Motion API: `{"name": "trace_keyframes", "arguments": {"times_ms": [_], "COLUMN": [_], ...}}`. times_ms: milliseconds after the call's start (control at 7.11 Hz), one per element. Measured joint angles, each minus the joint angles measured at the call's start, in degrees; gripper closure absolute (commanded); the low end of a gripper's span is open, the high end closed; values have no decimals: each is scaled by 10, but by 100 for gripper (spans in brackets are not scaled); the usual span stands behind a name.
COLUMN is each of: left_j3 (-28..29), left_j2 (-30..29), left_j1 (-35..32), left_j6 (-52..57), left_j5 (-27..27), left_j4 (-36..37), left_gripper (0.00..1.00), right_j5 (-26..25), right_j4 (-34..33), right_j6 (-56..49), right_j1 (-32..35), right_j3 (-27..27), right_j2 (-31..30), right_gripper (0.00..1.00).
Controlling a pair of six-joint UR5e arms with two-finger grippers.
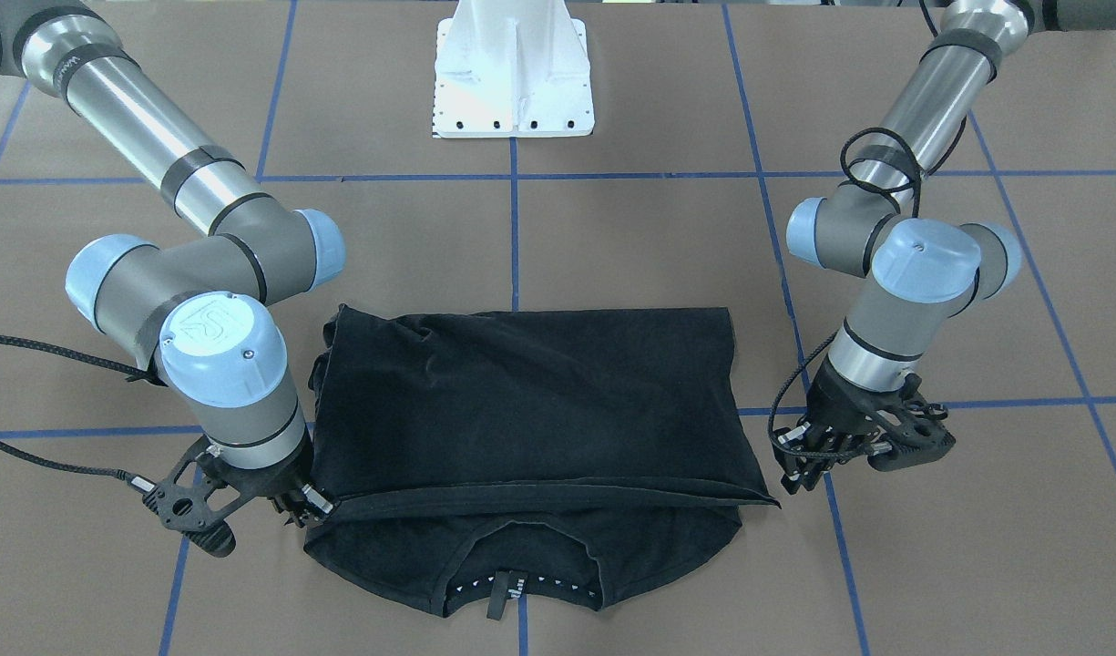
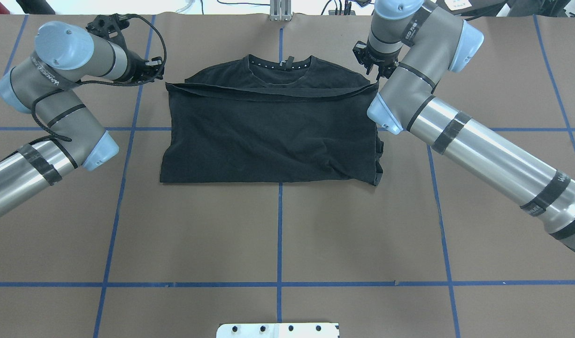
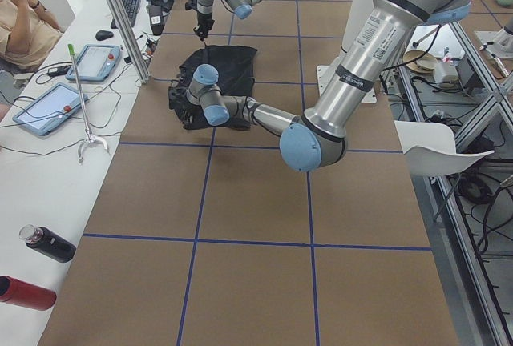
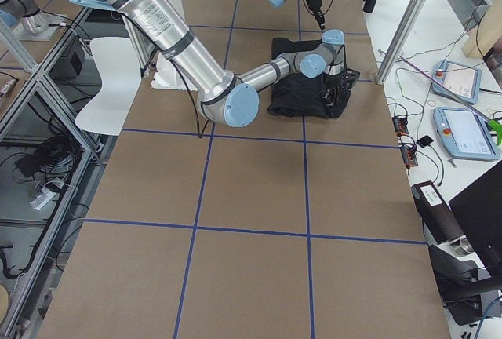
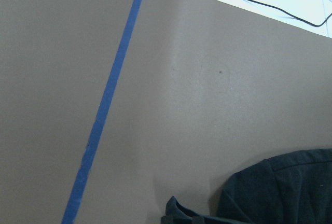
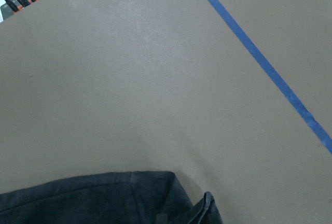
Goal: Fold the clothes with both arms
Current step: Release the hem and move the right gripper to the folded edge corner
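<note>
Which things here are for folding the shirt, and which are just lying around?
For the job:
black t-shirt
left gripper
right gripper

Just lying about:
black bottle
red bottle
control tablets
white chair

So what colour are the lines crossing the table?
Blue lines gridding the brown table; the overhead view shows them best.
</note>
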Motion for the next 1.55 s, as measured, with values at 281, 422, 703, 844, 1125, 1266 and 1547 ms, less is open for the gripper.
{"name": "trace_keyframes", "arguments": {"times_ms": [281, 422, 703, 844, 1125, 1266, 1547], "left_j3": [-7, -16, -26, -31, -59, -74, -88], "left_j2": [0, 3, 12, 18, 38, 45, 50], "left_j1": [-5, -7, -8, -8, -8, -8, -8], "left_j6": [-1, 0, 1, 2, 2, 2, 3], "left_j5": [-1, -2, -3, -3, -1, 1, 2], "left_j4": [-2, -1, -2, -2, 0, 2, 4], "left_gripper": [62, 62, 62, 62, 62, 62, 62], "right_j5": [6, 6, -2, -16, -60, -92, -126], "right_j4": [2, 5, 22, 27, 32, 32, 32], "right_j6": [21, 50, 132, 155, 176, 181, 182], "right_j1": [-6, -25, -79, -107, -161, -188, -219], "right_j3": [66, 143, 273, 325, 386, 393, 394], "right_j2": [-35, -89, -193, -240, -296, -306, -309], "right_gripper": [29, 27, 27, 27, 30, 31, 36]}}
